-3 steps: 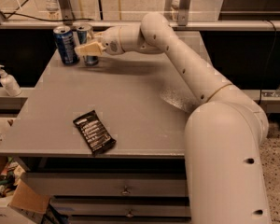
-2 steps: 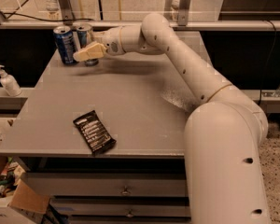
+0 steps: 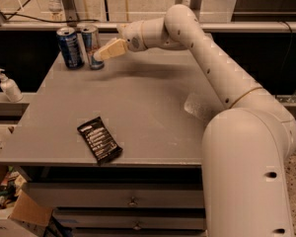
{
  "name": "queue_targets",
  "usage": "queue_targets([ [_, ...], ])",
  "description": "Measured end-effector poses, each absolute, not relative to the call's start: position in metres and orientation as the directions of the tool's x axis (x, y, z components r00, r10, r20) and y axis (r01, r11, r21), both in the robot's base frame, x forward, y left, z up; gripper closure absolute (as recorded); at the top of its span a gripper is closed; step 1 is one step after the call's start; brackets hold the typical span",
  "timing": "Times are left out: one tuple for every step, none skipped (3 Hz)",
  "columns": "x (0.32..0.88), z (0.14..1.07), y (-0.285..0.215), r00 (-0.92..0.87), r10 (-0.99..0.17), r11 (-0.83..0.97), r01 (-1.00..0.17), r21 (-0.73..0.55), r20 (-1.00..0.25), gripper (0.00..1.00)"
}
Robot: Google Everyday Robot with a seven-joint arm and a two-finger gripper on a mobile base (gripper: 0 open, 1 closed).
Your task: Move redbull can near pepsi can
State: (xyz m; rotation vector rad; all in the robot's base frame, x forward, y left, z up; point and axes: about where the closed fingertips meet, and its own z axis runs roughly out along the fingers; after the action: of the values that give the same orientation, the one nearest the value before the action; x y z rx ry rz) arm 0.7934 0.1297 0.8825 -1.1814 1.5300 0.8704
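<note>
Redbull can [image 3: 90,46] standing upright at far left of table [image 3: 153,112], just right of pepsi can [image 3: 70,47]. Gripper [image 3: 102,53] drawing back rightward from redbull can. Grip state: open, holding nothing.

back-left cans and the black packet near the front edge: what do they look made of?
Slim blue-and-silver redbull can and wider dark-blue pepsi can: likely thin aluminium, with printed walls and bare silver tops. Flat black snack packet: probably plastic film, with a slight sheen. The end effector is close beside the redbull can.
</note>
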Motion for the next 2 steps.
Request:
queue_targets([
  [0.804,0.900,0.071,-0.024,-0.305,0.351,-0.932,-0.089,-0.952,0.00],
  [0.805,0.913,0.003,-0.023,-0.317,0.449,-0.884,-0.128,-0.948,0.00],
])
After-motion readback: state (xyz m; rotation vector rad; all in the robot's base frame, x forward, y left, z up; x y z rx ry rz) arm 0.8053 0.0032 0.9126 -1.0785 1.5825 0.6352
